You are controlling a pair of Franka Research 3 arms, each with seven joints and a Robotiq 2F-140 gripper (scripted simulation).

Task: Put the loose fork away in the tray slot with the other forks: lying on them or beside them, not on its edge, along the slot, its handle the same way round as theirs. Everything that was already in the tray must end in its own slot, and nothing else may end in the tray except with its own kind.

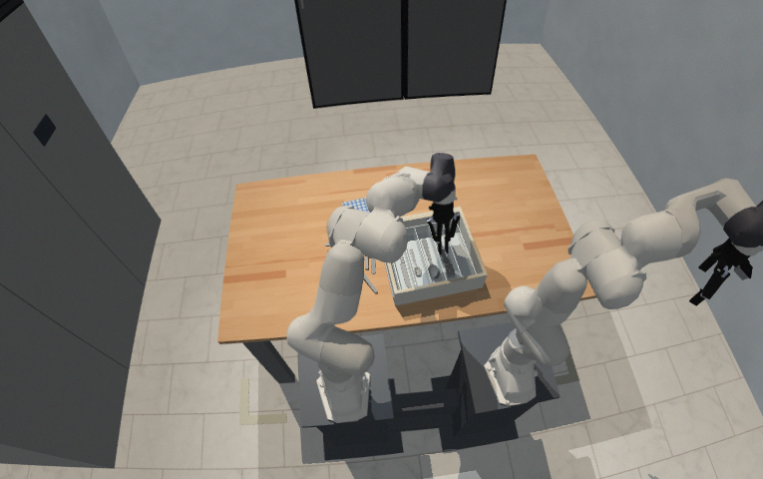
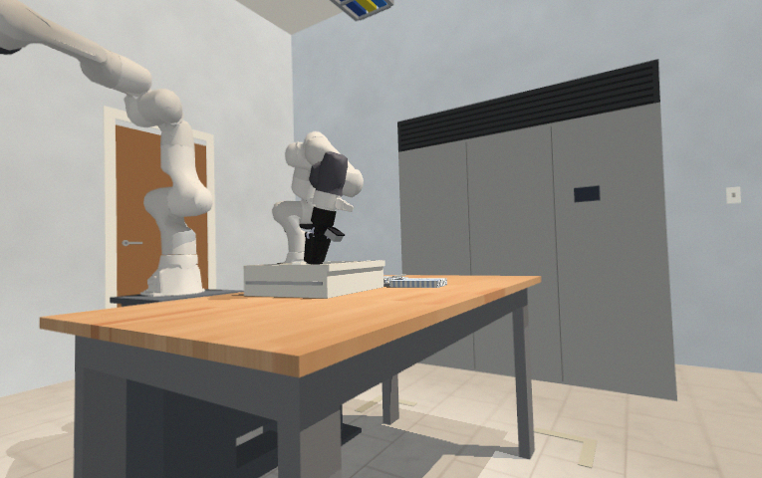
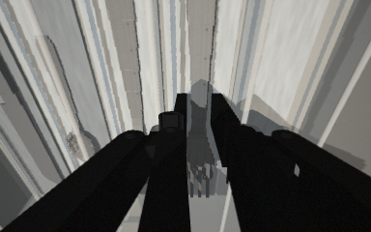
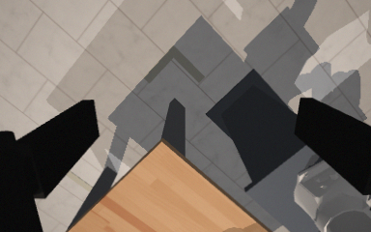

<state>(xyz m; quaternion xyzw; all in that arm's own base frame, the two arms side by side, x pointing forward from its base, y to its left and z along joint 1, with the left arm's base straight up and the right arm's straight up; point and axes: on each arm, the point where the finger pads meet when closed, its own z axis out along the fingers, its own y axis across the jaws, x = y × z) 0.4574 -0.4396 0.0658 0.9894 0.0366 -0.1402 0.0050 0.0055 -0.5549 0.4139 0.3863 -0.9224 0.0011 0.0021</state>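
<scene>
The pale cutlery tray (image 1: 441, 291) (image 2: 284, 285) stands on the table, with long narrow slots. My left gripper (image 1: 443, 248) (image 2: 315, 260) (image 3: 198, 108) points down into it. Its fingers are slightly apart, with a narrow gap between the tips. A fork (image 3: 199, 176) shows in the left wrist view, tines toward the bottom, its neck under the gap between the fingers and its handle running up the picture along the slot. I cannot tell it from other forks beneath; the fingers and shadow hide part of it. My right gripper (image 4: 197, 117) is wide open and empty, away from the tray.
Spoon-like cutlery (image 3: 83, 145) lies in a slot left of the forks in the left wrist view. Several thin pieces (image 1: 370, 284) lie on the table (image 1: 272, 237) left of the tray. A blue checked cloth (image 1: 354, 205) (image 2: 417, 283) lies behind them. Dividers and tray walls stand close around my left fingers.
</scene>
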